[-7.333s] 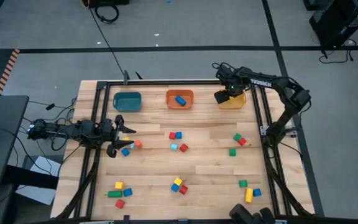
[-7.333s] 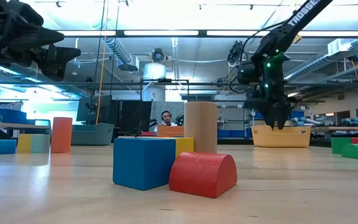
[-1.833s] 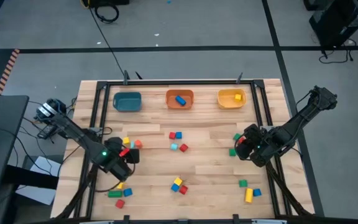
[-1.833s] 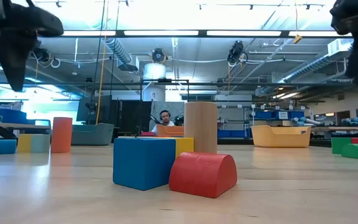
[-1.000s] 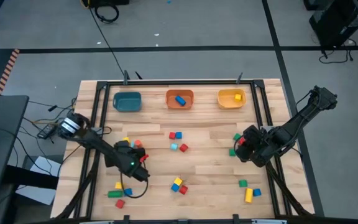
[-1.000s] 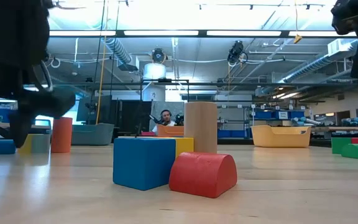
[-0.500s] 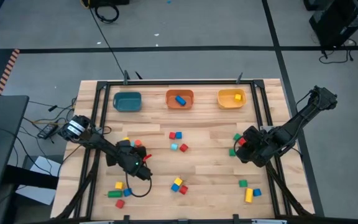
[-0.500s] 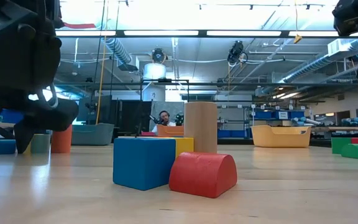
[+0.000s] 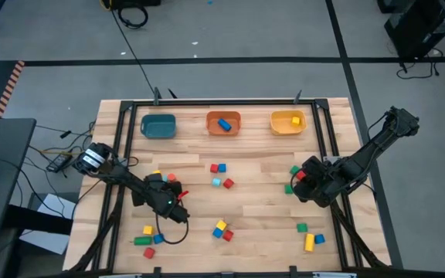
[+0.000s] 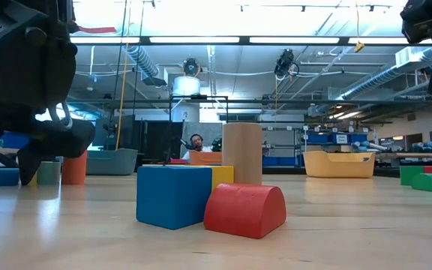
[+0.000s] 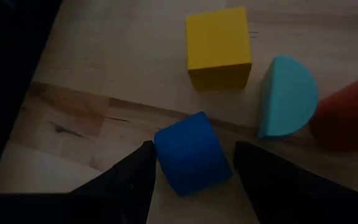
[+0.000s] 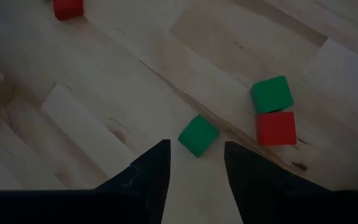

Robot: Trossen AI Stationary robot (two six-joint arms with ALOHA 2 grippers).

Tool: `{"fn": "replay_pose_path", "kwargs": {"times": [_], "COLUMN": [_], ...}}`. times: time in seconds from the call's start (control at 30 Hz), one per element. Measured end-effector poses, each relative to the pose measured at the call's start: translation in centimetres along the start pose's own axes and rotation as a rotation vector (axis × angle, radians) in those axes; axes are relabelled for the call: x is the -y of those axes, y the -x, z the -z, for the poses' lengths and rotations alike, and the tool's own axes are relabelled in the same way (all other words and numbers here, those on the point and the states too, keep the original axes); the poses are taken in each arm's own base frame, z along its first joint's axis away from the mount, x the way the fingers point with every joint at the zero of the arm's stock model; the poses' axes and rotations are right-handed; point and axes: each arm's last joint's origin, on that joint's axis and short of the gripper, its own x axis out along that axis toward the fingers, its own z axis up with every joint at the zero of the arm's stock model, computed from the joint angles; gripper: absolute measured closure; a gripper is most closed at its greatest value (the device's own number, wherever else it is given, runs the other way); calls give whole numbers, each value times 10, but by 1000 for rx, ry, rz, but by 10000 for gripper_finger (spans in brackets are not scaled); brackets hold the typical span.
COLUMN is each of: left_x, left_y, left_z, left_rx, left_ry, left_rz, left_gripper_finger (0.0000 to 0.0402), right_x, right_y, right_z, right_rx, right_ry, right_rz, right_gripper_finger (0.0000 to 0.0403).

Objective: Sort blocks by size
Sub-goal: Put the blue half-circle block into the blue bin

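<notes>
My left gripper (image 11: 192, 180) is open and low over the table's left side (image 9: 157, 190). One finger stands on each side of a blue block (image 11: 191, 153), which rests on the table (image 10: 2, 177). I cannot tell whether the fingers touch it. Just beyond it lie a yellow cube (image 11: 219, 45), a light blue half-round block (image 11: 286, 94) and an orange block (image 11: 348, 115). My right gripper (image 12: 194, 163) hangs open above the right side (image 9: 304, 185). Below it lie a green block (image 12: 198, 135) and a green and red pair (image 12: 273, 112).
Teal (image 9: 158, 126), orange (image 9: 223, 123) and yellow (image 9: 287, 122) bins line the far edge. Loose blocks lie mid-table (image 9: 219, 167), near the middle front (image 9: 222, 229), front left (image 9: 147, 235) and front right (image 9: 309, 235). A person sits in the room behind (image 10: 199, 140).
</notes>
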Motion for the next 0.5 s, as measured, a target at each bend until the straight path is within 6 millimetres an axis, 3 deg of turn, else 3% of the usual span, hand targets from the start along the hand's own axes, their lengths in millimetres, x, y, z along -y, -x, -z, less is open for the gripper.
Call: {"fn": "replay_pose_path", "kwargs": {"times": [0.13, 0.37, 0.5], "left_x": [0, 1, 3], "left_y": [0, 0, 4], "left_z": [0, 2, 2], "left_rx": [-10, -24, -32], "left_ry": [0, 2, -5], "left_rz": [-9, -3, -1], "left_gripper_finger": [174, 262, 270], "right_x": [0, 0, 0], "right_y": [0, 0, 0], "right_z": [0, 0, 0], "right_rx": [4, 4, 4], "right_ry": [0, 2, 19], "right_rz": [0, 0, -1], "right_gripper_finger": [237, 237, 237]}}
